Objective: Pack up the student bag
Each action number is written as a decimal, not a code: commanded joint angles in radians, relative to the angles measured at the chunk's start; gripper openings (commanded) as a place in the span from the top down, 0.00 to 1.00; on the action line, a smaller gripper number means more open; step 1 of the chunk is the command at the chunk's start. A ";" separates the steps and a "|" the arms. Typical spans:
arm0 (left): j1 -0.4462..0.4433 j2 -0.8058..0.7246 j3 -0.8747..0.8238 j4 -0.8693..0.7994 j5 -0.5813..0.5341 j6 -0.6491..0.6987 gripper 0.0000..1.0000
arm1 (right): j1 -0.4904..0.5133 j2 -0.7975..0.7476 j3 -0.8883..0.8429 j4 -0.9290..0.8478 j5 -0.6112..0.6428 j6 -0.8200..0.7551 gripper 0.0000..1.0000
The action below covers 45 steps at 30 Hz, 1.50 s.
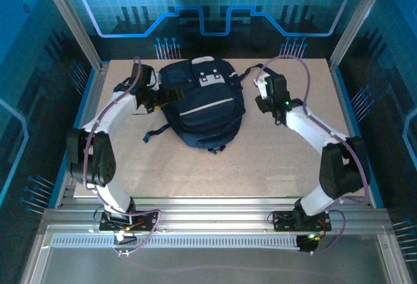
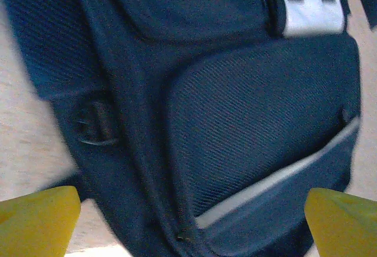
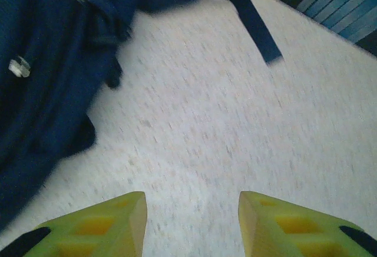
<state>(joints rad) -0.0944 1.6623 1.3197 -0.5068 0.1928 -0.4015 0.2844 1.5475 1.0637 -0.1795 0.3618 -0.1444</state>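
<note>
The student bag (image 1: 203, 105), dark navy with a light grey stripe and patch, lies flat at the back middle of the table (image 1: 260, 160). My left gripper (image 1: 156, 100) is at the bag's left side. In the left wrist view it (image 2: 191, 213) hangs just over the bag's front pocket (image 2: 259, 109), yellow fingers (image 2: 41, 218) spread wide, holding nothing. My right gripper (image 1: 262, 103) stays just right of the bag. In the right wrist view it (image 3: 191, 210) is open over bare tabletop, with the bag's edge (image 3: 41, 80) to its left.
A loose black strap (image 3: 253, 24) trails from the bag across the table toward the back right. Another strap end (image 1: 153, 134) lies at the bag's front left. Metal frame posts (image 1: 88, 43) and blue walls enclose the table.
</note>
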 commanded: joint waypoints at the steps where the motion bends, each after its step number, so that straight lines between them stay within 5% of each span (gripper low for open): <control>1: 0.002 -0.080 -0.097 0.086 -0.326 0.023 0.01 | -0.035 -0.060 -0.172 0.211 0.148 0.135 0.54; 7: 0.002 -0.136 -0.297 0.259 -0.684 0.130 0.01 | -0.106 -0.101 -0.454 0.544 0.143 0.189 0.53; 12: 0.002 -0.125 -0.459 0.510 -0.792 0.233 0.01 | -0.124 -0.095 -0.558 0.775 0.105 0.184 0.53; 17: 0.004 -0.131 -0.635 0.873 -0.731 0.331 0.01 | -0.144 -0.078 -0.582 0.829 0.039 0.181 0.52; 18: 0.007 -0.130 -0.676 0.962 -0.705 0.354 0.01 | -0.153 -0.079 -0.591 0.845 0.001 0.176 0.35; 19: 0.013 -0.134 -0.703 0.997 -0.664 0.358 0.01 | -0.173 -0.079 -0.603 0.861 -0.074 0.169 0.02; 21: 0.041 -0.132 -0.772 1.120 -0.579 0.356 0.01 | -0.196 -0.028 -0.663 1.026 -0.146 0.161 0.00; 27: 0.079 -0.094 -1.003 1.582 -0.442 0.365 0.01 | -0.198 -0.046 -0.646 0.957 -0.152 0.167 0.00; 29: 0.083 -0.129 -0.982 1.479 -0.443 0.342 0.01 | -0.198 -0.045 -0.646 0.960 -0.152 0.167 0.00; 45: 0.071 -0.108 -0.962 1.478 -0.454 0.362 0.01 | -0.198 -0.045 -0.647 0.962 -0.154 0.166 0.00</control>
